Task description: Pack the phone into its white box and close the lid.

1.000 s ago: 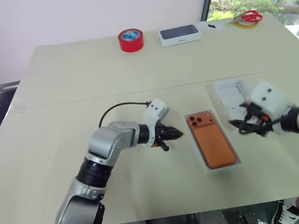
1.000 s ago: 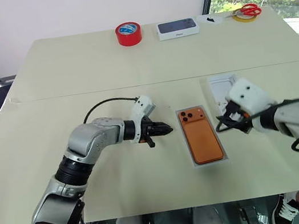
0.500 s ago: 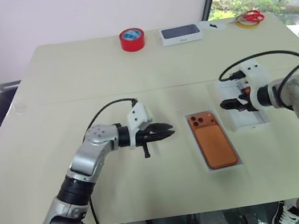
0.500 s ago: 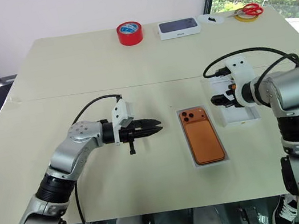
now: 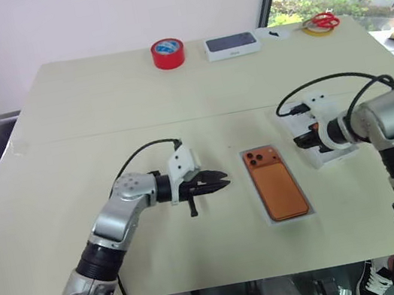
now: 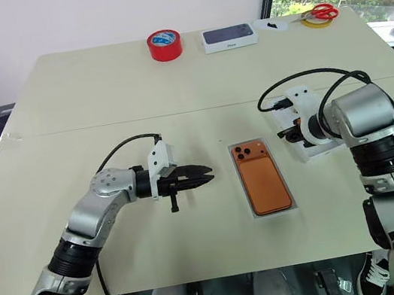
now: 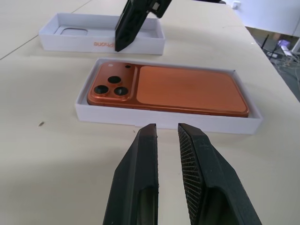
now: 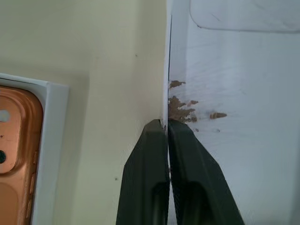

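Observation:
The orange phone [image 5: 279, 190] lies back up inside the white box [image 7: 164, 123] at the table's middle, lenses toward the far end. To its right sits the lid [image 5: 333, 150], rim up. My right gripper [image 5: 304, 141] is shut on the lid's near-left rim; in the right wrist view its tips [image 8: 167, 123] pinch that thin wall of the lid [image 8: 234, 93]. My left gripper [image 5: 224, 181] hovers just left of the box and points at it. Its fingers [image 7: 145, 150] stand a narrow gap apart, with nothing between them.
A red tape roll [image 5: 166, 52], a white box with a dark phone picture [image 5: 232, 45] and red scissors [image 5: 321, 22] lie along the table's far edge. A seam crosses the table behind both grippers.
My right gripper swung forward to the lid and closed on its rim. My left gripper drew back slightly from the box and rolled. The camera view shifted a little.

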`<state>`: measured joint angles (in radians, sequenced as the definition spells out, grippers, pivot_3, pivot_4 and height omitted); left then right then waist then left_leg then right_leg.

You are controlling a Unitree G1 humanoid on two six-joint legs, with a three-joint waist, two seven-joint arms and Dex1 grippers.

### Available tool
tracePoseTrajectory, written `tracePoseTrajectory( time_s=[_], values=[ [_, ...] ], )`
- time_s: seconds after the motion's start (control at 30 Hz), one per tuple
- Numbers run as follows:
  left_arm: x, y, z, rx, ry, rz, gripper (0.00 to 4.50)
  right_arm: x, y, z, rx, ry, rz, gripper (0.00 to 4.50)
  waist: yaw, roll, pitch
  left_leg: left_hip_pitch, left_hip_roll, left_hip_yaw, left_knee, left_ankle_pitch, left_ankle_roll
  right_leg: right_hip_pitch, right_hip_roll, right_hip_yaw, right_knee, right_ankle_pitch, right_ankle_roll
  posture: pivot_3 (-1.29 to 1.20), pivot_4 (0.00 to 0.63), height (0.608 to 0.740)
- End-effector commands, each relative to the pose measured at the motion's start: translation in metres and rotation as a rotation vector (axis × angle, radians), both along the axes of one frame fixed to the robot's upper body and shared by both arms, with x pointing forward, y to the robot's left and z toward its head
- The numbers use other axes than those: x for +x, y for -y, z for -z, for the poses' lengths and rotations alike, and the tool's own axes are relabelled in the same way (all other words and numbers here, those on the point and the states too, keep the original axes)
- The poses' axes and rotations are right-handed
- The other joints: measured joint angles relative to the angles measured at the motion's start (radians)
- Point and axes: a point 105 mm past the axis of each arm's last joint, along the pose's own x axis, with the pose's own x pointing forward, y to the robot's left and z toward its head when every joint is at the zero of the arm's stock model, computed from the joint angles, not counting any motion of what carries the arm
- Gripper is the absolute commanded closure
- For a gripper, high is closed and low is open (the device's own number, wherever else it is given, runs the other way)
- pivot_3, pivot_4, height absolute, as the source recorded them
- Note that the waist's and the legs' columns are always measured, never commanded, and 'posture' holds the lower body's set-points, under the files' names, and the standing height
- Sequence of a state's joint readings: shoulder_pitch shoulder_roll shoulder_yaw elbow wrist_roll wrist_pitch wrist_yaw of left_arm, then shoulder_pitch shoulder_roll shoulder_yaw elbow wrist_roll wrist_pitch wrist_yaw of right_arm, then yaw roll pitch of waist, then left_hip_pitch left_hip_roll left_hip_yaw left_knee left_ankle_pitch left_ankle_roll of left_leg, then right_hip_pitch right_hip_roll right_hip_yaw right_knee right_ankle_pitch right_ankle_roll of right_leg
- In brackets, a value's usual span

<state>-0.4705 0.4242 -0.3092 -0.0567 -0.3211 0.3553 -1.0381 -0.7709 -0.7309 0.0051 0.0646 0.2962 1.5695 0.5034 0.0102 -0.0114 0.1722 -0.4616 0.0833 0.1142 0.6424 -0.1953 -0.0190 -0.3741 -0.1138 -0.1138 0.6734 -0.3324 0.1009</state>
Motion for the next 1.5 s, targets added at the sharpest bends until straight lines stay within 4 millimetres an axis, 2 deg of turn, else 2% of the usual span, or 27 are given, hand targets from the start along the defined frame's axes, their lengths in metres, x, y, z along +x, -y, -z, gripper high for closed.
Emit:
tracePoseTrajectory(
  time_s=[0.03, 0.1, 0.2, 0.3, 0.37, 0.43, 0.63, 0.73, 0.83, 0.9, 1.07, 1.1, 1.17, 1.33, 1.5],
  values=[
    [0.003, -0.003, -0.01, -0.034, 0.054, -0.035, 3.74, 0.006, 0.003, -0.051, 0.126, 0.175, 0.038, 4.48, 0.0, 0.001, 0.0, 0.0, 0.0, 0.0, 0.0, 0.0, 0.0, 0.0, 0.0, 0.0, 0.0, 0.0, 0.0, 0.0, 0.15, 0.73],
    [0.011, -0.01, -0.011, -0.055, 0.043, -0.096, 3.74, 0.005, 0.0, -0.074, 0.272, 0.254, 0.013, 4.48, 0.001, 0.001, 0.0, 0.0, 0.0, 0.0, 0.0, 0.0, 0.0, -0.001, 0.0, 0.0, 0.001, 0.0, 0.0, 0.0, 0.15, 0.73],
    [0.025, -0.021, -0.013, -0.082, 0.023, -0.185, 3.74, -0.011, -0.031, -0.099, 0.477, 0.329, -0.2, 4.48, 0.001, 0.001, 0.0, 0.0, 0.0, 0.0, 0.0, 0.0, 0.0, 0.0, 0.0, 0.0, 0.001, 0.0, 0.0, 0.0, 0.15, 0.73],
    [0.039, -0.032, -0.012, -0.079, 0.02, -0.261, 3.74, -0.032, -0.065, -0.107, 0.605, 0.331, -0.392, 4.48, -0.001, 0.001, 0.0, 0.0, 0.001, 0.0, 0.0, -0.001, 0.001, 0.0, 0.0, 0.0, 0.001, 0.0, 0.0, 0.0, 0.15, 0.73],
    [0.048, -0.038, -0.01, -0.066, 0.029, -0.298, 3.74, -0.049, -0.094, -0.102, 0.7, 0.278, -0.515, 4.48, -0.004, 0.0, 0.0, 0.001, 0.001, 0.0, 0.0, -0.001, 0.001, 0.0, 0.0, 0.0, 0.001, 0.0, 0.0, 0.0, 0.15, 0.73],
    [0.052, -0.04, -0.01, -0.058, 0.036, -0.306, 3.74, -0.065, -0.117, -0.099, 0.779, 0.251, -0.558, 4.48, -0.001, 0.0, 0.0, 0.0, 0.001, -0.001, 0.0, -0.001, 0.001, 0.0, 0.0, 0.0, 0.001, 0.0, 0.0, 0.0, 0.15, 0.73],
    [0.059, -0.04, -0.016, -0.072, 0.052, -0.307, 3.74, -0.088, -0.17, -0.071, 0.96, 0.173, -0.533, 4.48, 0.001, 0.0, 0.001, -0.001, 0.0, 0.0, 0.004, -0.003, 0.004, 0.001, 0.0, 0.0, 0.001, 0.0, 0.001, 0.0, 0.15, 0.73],
    [0.058, -0.038, -0.018, -0.083, 0.055, -0.297, 3.74, -0.099, -0.185, -0.056, 1.0, 0.137, -0.487, 4.48, 0.002, 0.0, 0.001, -0.001, 0.001, -0.001, 0.003, -0.003, 0.004, 0.0, 0.0, 0.0, 0.001, 0.0, 0.001, 0.0, 0.15, 0.73],
    [0.054, -0.035, -0.019, -0.098, 0.047, -0.285, 3.74, -0.109, -0.187, -0.038, 0.991, 0.088, -0.436, 4.48, 0.002, 0.0, 0.001, -0.001, 0.0, -0.001, 0.004, -0.003, 0.005, 0.001, -0.001, 0.0, 0.001, 0.0, 0.001, 0.0, 0.15, 0.73],
    [0.049, -0.034, -0.019, -0.109, 0.032, -0.268, 3.74, -0.11, -0.18, -0.027, 0.971, 0.059, -0.393, 4.48, 0.002, 0.0, 0.001, -0.001, 0.0, -0.001, 0.004, -0.003, 0.005, 0.001, 0.0, 0.0, 0.001, 0.0, 0.001, 0.0, 0.15, 0.73],
    [0.04, -0.034, -0.017, -0.101, 0.005, -0.239, 3.74, -0.107, -0.165, -0.02, 0.951, 0.043, -0.355, 4.48, 0.0, 0.0, 0.0, -0.001, 0.001, -0.004, 0.003, -0.003, 0.005, 0.001, 0.0, 0.0, 0.001, 0.0, 0.001, 0.0, 0.15, 0.73],
    [0.039, -0.033, -0.017, -0.101, -0.001, -0.232, 3.74, -0.105, -0.162, -0.018, 0.942, 0.039, -0.346, 4.04, 0.001, 0.0, 0.0, -0.001, 0.001, -0.004, 0.003, -0.003, 0.005, 0.001, 0.0, 0.0, 0.001, 0.0, 0.001, 0.0, 0.15, 0.73],
    [0.036, -0.027, -0.017, -0.101, -0.009, -0.208, 3.74, -0.103, -0.157, -0.017, 0.919, 0.042, -0.334, 3.57, 0.001, 0.0, 0.0, -0.001, 0.001, -0.003, 0.003, -0.003, 0.005, 0.001, 0.0, 0.0, 0.001, 0.0, 0.001, 0.0, 0.15, 0.73],
    [0.024, -0.001, -0.014, -0.093, -0.01, -0.134, 3.74, -0.096, -0.139, -0.031, 0.801, 0.091, -0.376, 1.09, 0.003, 0.0, 0.0, -0.001, 0.0, -0.003, 0.004, -0.003, 0.006, 0.001, -0.001, 0.001, 0.001, 0.0, 0.001, 0.0, 0.15, 0.73],
    [0.012, 0.025, -0.013, -0.099, -0.029, -0.062, 3.74, -0.083, -0.104, -0.056, 0.621, 0.184, -0.343, 1.09, 0.003, 0.0, 0.001, -0.001, 0.0, -0.003, 0.004, -0.003, 0.006, 0.001, -0.001, 0.0, 0.0, 0.0, 0.001, 0.0, 0.15, 0.73]
  ],
)
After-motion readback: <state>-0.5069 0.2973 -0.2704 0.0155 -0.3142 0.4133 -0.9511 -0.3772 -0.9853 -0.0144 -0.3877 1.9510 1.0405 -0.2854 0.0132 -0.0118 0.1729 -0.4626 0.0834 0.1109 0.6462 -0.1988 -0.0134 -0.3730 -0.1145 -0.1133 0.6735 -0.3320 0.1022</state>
